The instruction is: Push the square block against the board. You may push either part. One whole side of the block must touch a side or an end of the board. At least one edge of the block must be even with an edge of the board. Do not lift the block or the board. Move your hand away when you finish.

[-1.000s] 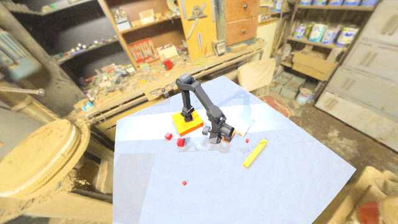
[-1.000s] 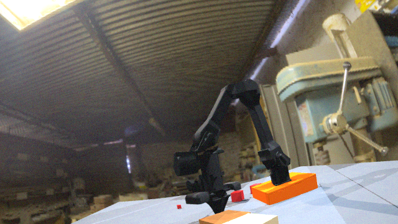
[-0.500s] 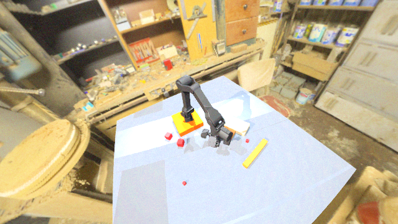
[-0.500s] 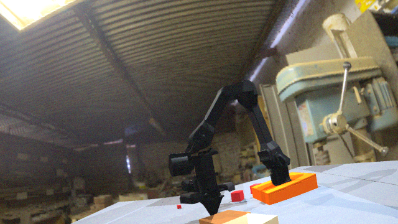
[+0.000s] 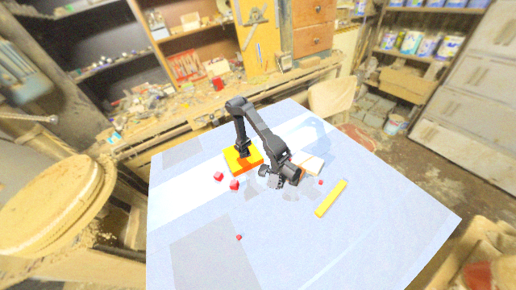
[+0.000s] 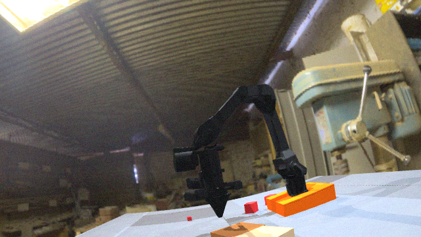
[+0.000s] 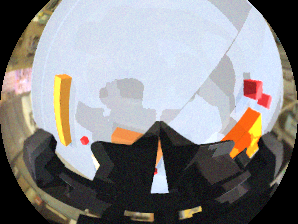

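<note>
A brown piece (image 5: 301, 173) (image 6: 227, 231) (image 7: 127, 135) and a cream piece (image 5: 316, 166) (image 6: 276, 232) lie side by side on the table, just right of the gripper in the top view. They look touching or nearly so. The arm hides part of the brown piece, and the lower frame edge cuts both in the exterior view. I cannot tell surely which is the square block, nor whether edges are even. My gripper (image 5: 276, 185) (image 6: 220, 216) (image 7: 158, 124) is shut and empty, pointing down beside the brown piece; it appears apart from both pieces.
A yellow bar (image 5: 330, 198) (image 7: 63, 110) lies beyond the pieces, with a small red cube (image 5: 320, 182) (image 7: 84, 140) between. Two larger red cubes (image 5: 234, 184) (image 6: 251, 207) (image 7: 252, 89) lie near the arm's orange slab (image 5: 247, 165) (image 6: 309, 201). Another small red cube (image 5: 239, 237) lies farther forward.
</note>
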`<move>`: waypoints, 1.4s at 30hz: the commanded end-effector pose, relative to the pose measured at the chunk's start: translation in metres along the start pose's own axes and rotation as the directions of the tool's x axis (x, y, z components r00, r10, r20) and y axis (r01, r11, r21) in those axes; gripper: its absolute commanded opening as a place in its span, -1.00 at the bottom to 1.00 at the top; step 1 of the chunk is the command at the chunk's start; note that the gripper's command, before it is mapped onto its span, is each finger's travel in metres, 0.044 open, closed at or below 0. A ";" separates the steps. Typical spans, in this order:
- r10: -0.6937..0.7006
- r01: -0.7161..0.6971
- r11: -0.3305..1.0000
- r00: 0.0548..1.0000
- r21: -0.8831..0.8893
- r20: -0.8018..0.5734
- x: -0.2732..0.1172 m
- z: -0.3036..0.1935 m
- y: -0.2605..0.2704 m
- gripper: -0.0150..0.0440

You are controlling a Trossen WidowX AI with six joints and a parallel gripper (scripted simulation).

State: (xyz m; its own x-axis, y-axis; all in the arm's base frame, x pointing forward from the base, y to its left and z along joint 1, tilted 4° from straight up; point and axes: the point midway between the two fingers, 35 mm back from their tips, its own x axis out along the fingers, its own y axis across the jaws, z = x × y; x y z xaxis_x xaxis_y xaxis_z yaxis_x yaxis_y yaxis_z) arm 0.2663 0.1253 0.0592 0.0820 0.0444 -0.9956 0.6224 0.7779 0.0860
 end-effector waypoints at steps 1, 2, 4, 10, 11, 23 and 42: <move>0.000 0.000 1.000 1.000 -0.001 -0.003 -0.012 -0.001 -0.001 -0.49; 0.000 0.000 1.000 1.000 -0.001 -0.003 -0.012 -0.001 -0.001 -0.49; 0.000 0.000 1.000 1.000 -0.001 -0.003 -0.012 -0.001 -0.001 -0.49; 0.013 -0.013 0.993 1.000 -0.119 0.004 -0.014 -0.011 0.002 -0.49; 0.013 -0.012 0.988 1.000 -0.152 0.003 -0.014 -0.015 0.001 -0.49; 0.008 -0.009 0.845 1.000 -0.535 -0.005 -0.014 -0.055 -0.006 -0.49; -0.001 -0.011 0.372 1.000 -0.928 -0.012 -0.013 -0.109 -0.027 -0.49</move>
State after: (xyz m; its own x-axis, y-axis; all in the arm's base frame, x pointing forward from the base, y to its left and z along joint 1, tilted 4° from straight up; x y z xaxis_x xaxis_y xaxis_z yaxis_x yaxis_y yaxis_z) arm 0.1706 0.1722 0.0678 0.0757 0.0587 -0.9954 -0.4256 0.9047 0.0210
